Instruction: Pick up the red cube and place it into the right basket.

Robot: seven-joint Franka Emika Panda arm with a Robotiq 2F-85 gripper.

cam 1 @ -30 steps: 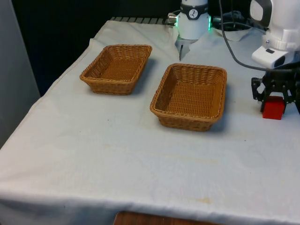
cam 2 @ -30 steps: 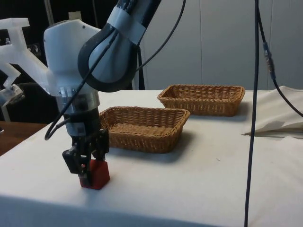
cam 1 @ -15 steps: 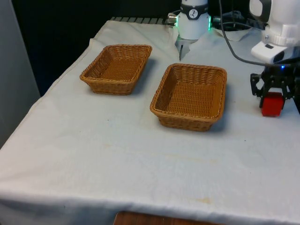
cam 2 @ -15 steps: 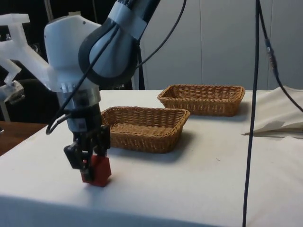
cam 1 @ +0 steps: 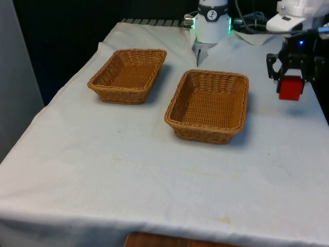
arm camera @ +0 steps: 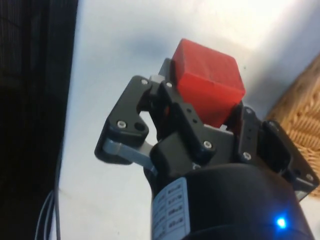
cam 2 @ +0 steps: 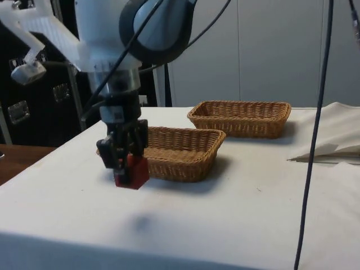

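Even, soft room light falls on the white cloth [cam 1: 128, 170], bright but without glare. Each basket [cam 1: 208, 105] throws a faint shadow along its base. A dim blurred shadow [cam 2: 143, 223] lies near the table's near edge in the side view.

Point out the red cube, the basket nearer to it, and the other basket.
red cube [cam 1: 290, 87], front view: its front face, held in the gripper above the cloth.
nearer basket [cam 1: 177, 101], front view: its woven side wall.
other basket [cam 1: 102, 76], front view: the rim of its side wall.
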